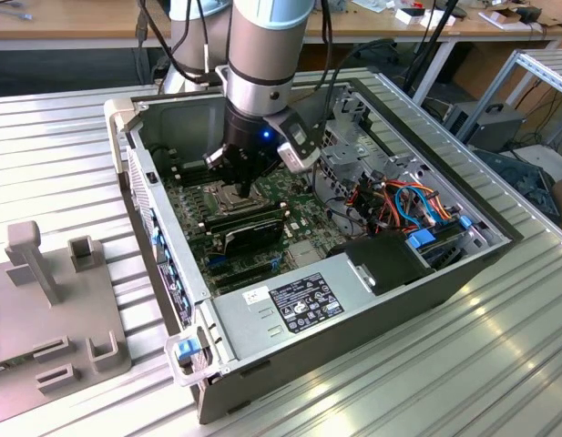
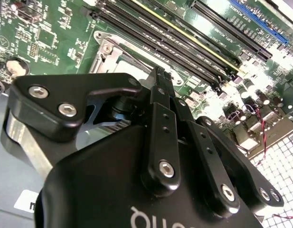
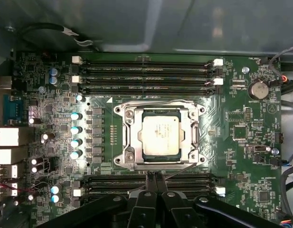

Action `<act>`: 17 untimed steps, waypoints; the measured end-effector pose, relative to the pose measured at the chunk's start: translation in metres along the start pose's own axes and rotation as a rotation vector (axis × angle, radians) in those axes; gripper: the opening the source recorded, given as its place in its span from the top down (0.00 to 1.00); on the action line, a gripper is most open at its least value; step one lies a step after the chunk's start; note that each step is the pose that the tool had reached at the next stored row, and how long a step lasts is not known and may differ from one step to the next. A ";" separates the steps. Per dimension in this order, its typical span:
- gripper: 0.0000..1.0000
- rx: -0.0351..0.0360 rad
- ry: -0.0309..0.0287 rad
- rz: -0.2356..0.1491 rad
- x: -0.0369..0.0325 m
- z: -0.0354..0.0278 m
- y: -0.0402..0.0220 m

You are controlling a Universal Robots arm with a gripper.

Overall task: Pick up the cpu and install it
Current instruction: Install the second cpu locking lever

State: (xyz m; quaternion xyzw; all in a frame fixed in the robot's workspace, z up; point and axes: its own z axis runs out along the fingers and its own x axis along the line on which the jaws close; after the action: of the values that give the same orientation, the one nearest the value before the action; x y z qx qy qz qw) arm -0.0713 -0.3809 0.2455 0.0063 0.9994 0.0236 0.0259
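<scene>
The cpu (image 3: 160,134) lies seemingly seated in the socket (image 3: 159,136); the gripper (image 3: 155,176) (fingers pressed together, holding nothing) hovers beside it.

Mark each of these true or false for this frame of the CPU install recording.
1. The cpu lies in the socket on the motherboard. True.
2. The gripper holds the cpu. False: its fingers are shut together with nothing between them, and the cpu lies apart from them in the socket.
3. The computer case lies open on its side in the exterior view. True.
4. The cpu shows its tan-gold side. False: the silvery face is up.
</scene>
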 end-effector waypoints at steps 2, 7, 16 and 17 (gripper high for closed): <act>0.89 0.0003 0.0000 0.000 0.0027 0.0023 -0.0001; 0.89 0.0010 0.0001 0.000 0.0048 0.0046 -0.0003; 0.89 0.0009 0.0000 0.000 0.0075 0.0053 -0.0003; 0.89 0.0008 0.0000 0.000 0.0085 0.0054 -0.0004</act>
State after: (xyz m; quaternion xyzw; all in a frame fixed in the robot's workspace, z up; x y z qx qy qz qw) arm -0.0795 -0.3809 0.2396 0.0063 0.9994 0.0232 0.0259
